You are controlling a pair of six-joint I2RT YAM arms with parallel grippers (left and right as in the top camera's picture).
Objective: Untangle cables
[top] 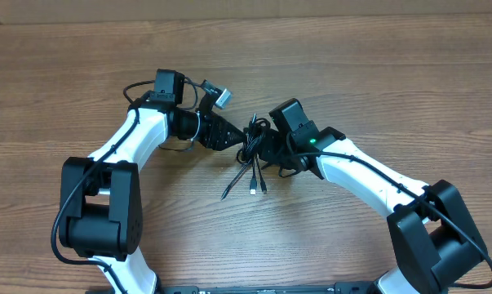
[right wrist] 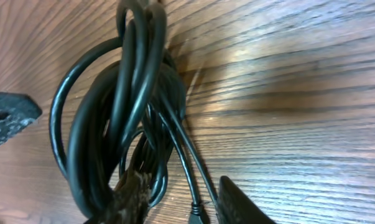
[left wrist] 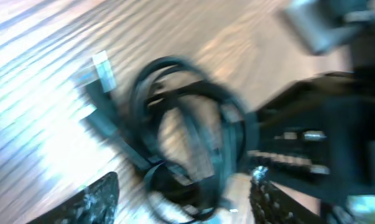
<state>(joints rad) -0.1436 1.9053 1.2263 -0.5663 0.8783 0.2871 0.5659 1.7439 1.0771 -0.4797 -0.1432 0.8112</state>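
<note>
Left wrist view is all motion smear: the cables [left wrist: 187, 149] blur into one dark loop, crossings unreadable, and the left gripper [left wrist: 184, 198] runs off the bottom edge. Overhead, the strands are too fine to separate. The right gripper [right wrist: 184, 202] is also cropped, its grip unclear.

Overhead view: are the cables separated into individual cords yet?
No: the cables are one bunched clump at the table's middle, with only a few plug ends trailing out toward the near edge.

Light brown wooden table [top: 58, 65], grain running side to side, white glare across it in the left wrist view, softer sheen in the right
</note>
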